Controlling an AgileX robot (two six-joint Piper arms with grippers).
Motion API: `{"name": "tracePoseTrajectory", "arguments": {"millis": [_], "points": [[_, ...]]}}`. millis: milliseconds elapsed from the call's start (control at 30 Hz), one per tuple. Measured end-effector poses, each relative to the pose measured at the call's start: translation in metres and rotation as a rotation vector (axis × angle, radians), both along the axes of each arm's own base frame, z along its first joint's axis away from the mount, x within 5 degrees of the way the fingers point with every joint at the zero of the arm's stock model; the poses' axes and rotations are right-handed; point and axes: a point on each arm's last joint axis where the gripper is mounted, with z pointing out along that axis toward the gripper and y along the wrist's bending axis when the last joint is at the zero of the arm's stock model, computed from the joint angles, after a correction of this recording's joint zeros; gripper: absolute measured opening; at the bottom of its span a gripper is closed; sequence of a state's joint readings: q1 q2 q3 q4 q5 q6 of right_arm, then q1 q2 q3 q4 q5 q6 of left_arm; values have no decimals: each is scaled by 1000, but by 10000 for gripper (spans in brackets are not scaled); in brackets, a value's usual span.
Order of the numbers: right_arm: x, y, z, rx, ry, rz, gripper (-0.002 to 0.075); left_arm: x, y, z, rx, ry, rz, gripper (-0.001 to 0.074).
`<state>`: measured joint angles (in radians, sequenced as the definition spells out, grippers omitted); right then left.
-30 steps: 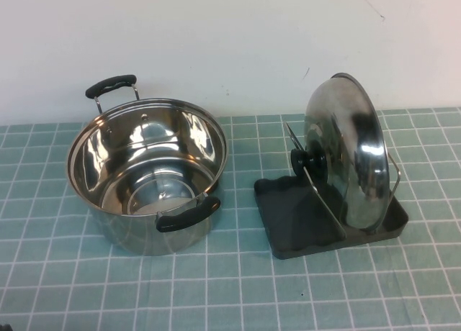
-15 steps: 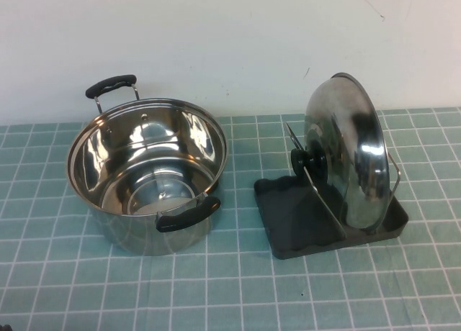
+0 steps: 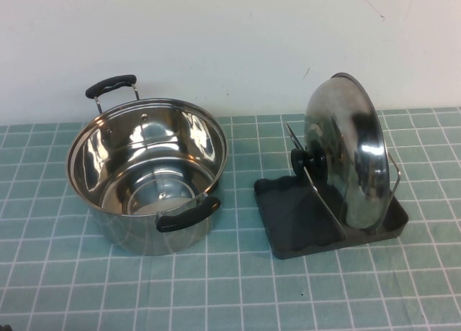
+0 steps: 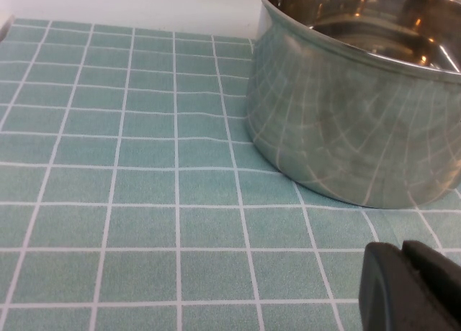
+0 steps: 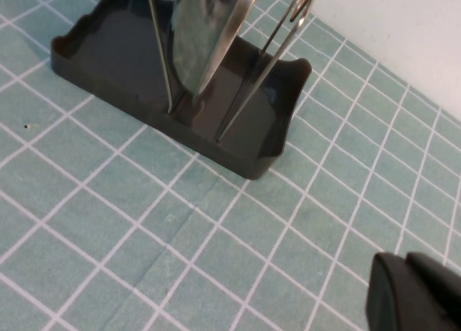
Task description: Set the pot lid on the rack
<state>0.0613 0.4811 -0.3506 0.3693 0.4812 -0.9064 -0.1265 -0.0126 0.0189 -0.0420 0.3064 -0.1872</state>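
The pot lid (image 3: 346, 147) stands on edge in the rack (image 3: 288, 216), leaning between the wire loops, its black knob (image 3: 306, 160) facing the pot. In the right wrist view the lid (image 5: 205, 29) sits between the wires of the rack (image 5: 108, 54). My left gripper (image 4: 405, 273) is shut and empty, low over the table beside the pot (image 4: 360, 108). My right gripper (image 5: 412, 288) is shut and empty, over the tiled mat a short way from the rack. Neither gripper shows in the high view.
The steel pot (image 3: 148, 173) with two black handles stands open and without its lid at the left of the green tiled mat (image 3: 230, 295). A white wall runs along the back. Bare mat lies in front of the pot and the rack.
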Motion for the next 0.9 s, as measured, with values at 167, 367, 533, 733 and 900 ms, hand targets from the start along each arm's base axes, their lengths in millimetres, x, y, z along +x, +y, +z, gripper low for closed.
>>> {"name": "tracePoseTrajectory", "arguments": {"millis": [167, 367, 533, 733, 900], "points": [[0, 0, 0, 0, 0, 0, -1, 0, 0, 0, 0, 0, 0, -2], [-11, -4, 9, -6, -147, -38, -1, 0, 0, 0, 0, 0, 0, -2], [-25, -17, -3, 76, -217, -232, -1, 0, 0, 0, 2, 0, 0, -2], [-36, -27, -41, 163, -192, -391, -1, 0, 0, 0, 4, 0, -1, -2], [-40, -28, -76, 200, -150, -425, -1, 0, 0, 0, 4, 0, -1, -2]]}}
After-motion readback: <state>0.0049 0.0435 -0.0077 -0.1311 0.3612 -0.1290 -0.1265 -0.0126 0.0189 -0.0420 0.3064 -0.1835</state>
